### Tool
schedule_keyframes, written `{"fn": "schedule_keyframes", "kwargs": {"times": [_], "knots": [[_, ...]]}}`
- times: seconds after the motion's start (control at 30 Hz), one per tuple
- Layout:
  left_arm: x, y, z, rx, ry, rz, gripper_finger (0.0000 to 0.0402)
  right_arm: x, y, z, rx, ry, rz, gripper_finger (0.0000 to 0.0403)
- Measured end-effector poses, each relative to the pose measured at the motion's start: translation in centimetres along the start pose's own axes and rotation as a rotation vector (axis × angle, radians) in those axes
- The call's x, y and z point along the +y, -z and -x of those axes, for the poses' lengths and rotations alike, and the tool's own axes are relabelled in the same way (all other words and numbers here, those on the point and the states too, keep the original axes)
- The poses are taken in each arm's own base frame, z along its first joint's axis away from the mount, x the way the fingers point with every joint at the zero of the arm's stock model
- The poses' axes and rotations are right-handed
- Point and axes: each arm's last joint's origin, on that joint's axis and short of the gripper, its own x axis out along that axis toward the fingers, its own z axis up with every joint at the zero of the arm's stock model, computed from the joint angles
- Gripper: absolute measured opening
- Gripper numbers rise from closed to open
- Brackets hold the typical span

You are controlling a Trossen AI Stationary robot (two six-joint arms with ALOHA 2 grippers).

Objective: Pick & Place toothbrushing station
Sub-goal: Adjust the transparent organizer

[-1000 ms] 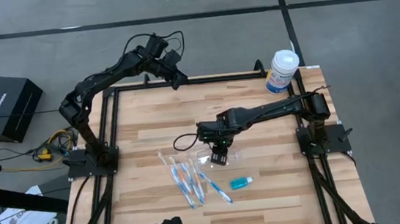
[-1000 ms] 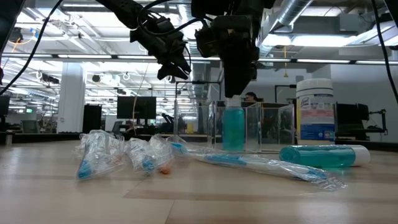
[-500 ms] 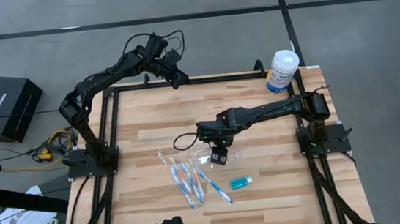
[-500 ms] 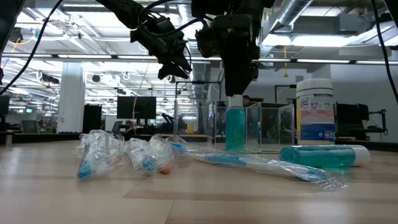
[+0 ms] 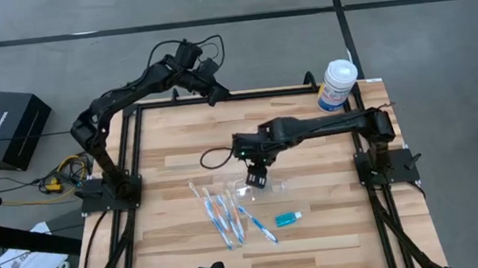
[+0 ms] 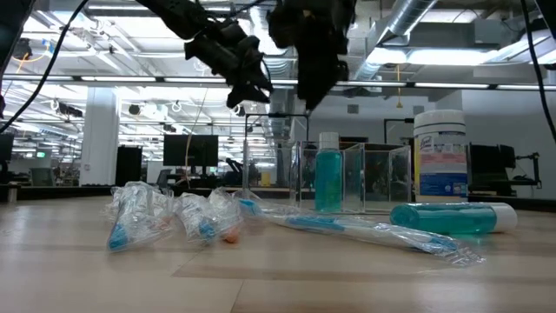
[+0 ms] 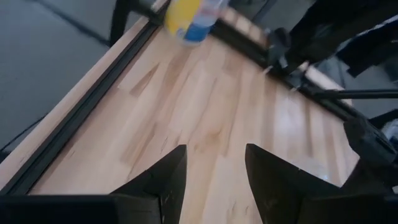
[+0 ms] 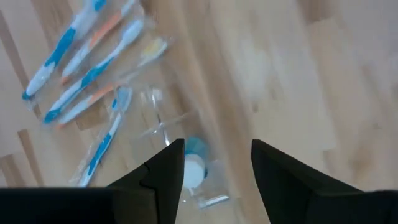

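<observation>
the right gripper (image 8: 214,162) hangs open and empty above the small clear plastic toothbrushing station (image 6: 326,178) mid-table, a teal bottle seemingly inside; next, fetch another item. left gripper (image 7: 211,171) open, idle far-left.

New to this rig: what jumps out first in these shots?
The right gripper hangs open just above the clear holder mid-table, where a small teal bottle stands upright. Wrapped toothbrushes lie fanned out beside it, with a second teal bottle on its side. The left gripper waits open over the table's far edge.
</observation>
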Motion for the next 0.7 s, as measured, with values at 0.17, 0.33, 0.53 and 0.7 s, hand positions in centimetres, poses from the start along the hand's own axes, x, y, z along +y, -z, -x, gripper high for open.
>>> {"fn": "schedule_keyframes", "kwargs": {"times": [0.17,0.33,0.53,0.7], "knots": [[-3.3,-2.3,2.8,-0.192,0.048,-0.099,0.0159,-0.4,-0.2,6.3,-0.201,0.056,0.004,0.0175],[-9.1,-4.0,8.6,-0.422,0.09,-0.176,0.0159,-1.4,2.2,13.5,-0.379,0.035,-0.07,0.0175],[-18.4,-2.3,12.8,-0.556,0.137,-0.244,0.0159,-0.5,7.0,20.4,-0.603,0.028,-0.167,0.0175],[-25.3,1.2,11.9,-0.488,0.133,-0.233,0.0159,-1.1,11.7,25.5,-0.802,0.055,-0.263,0.0175]]}}
